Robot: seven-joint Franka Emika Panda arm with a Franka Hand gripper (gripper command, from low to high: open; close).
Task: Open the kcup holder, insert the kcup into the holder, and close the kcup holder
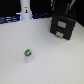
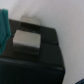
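The kcup (image 1: 28,53) is seen nearest in the exterior view, standing upright and alone on the white table (image 1: 50,65), its green and dark top facing up. Bare tabletop lies all around it, giving open room on every side. From the kcup, the kcup holder (image 1: 63,25) is found toward about two o'clock, well apart, near the table's far edge; its two grey front marks are visible and no tray is seen pulled out. Toward twelve o'clock, farther back, a white bottle-like object (image 1: 25,11) is set against a dark background, too blurred to identify.

The arm itself is barely made out above the holder in the exterior view. In the wrist view, the holder's black front (image 2: 35,50) fills the left and lower part of the frame with two grey blocks (image 2: 27,38) on it, and a teal shape (image 2: 4,27) is cut off at the edge. Whether the fingers are apart or together cannot be told.
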